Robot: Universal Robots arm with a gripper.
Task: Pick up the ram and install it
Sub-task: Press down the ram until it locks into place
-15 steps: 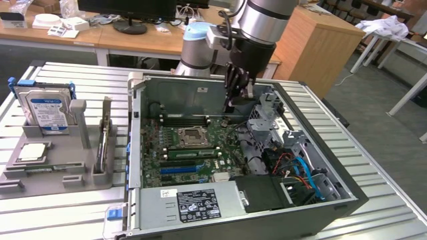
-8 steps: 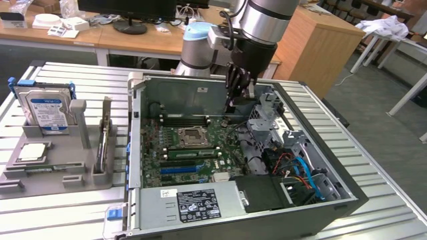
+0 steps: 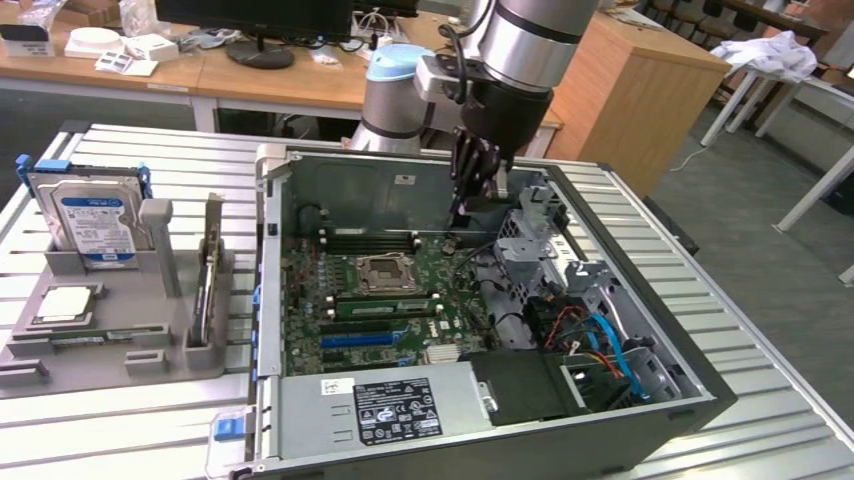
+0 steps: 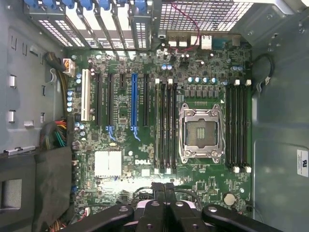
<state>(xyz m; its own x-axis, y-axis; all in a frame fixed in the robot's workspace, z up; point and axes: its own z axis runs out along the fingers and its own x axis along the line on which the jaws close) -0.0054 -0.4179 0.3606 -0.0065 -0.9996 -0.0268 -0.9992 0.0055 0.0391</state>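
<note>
Silver arm, pale blue joint cap, possibly a grey wrist box, black screw-studded hand.

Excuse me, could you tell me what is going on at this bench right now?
A Universal Robots arm is working inside an open desktop computer case. Its gripper is shut with nothing between the fingers. It hangs above the motherboard, close to the memory slots and the empty processor socket. At the exterior view's left, a grey holder carries an upright hard drive and a flat processor chip.
</note>
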